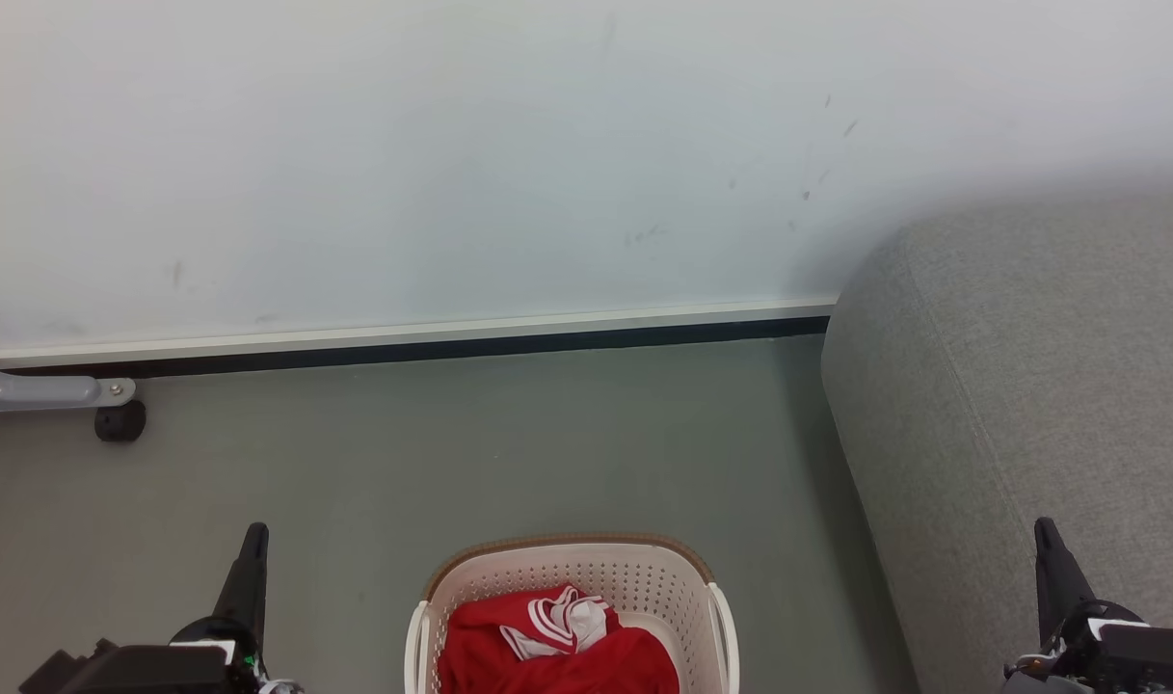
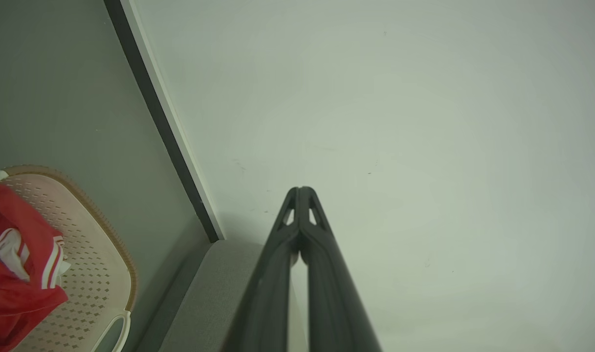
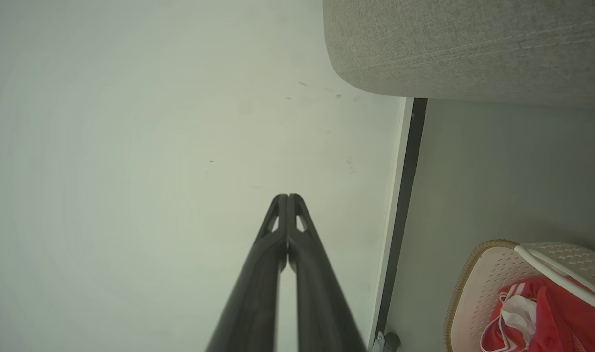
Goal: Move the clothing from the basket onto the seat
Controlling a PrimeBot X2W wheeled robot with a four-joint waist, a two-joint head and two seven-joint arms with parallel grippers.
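The red clothing [image 1: 557,651] with white striped trim lies bunched in the cream basket [image 1: 644,578] on the floor at the bottom middle of the head view. The grey seat [image 1: 1029,386] stands to the right of the basket. My left gripper [image 1: 255,532] is shut and empty, low at the left, well apart from the basket. My right gripper [image 1: 1044,528] is shut and empty over the seat's near edge. In the left wrist view the shut gripper [image 2: 301,189] points at the wall, with the basket [image 2: 97,254] and clothing [image 2: 13,274] at the left. The right wrist view shows its shut gripper [image 3: 287,197], the basket [image 3: 488,274], the clothing [image 3: 556,318] and the seat [image 3: 473,44].
A pale wall with a white and black skirting [image 1: 432,342] runs behind the grey floor [image 1: 509,443]. A grey metal leg with a black caster [image 1: 120,421] stands at the far left by the wall.
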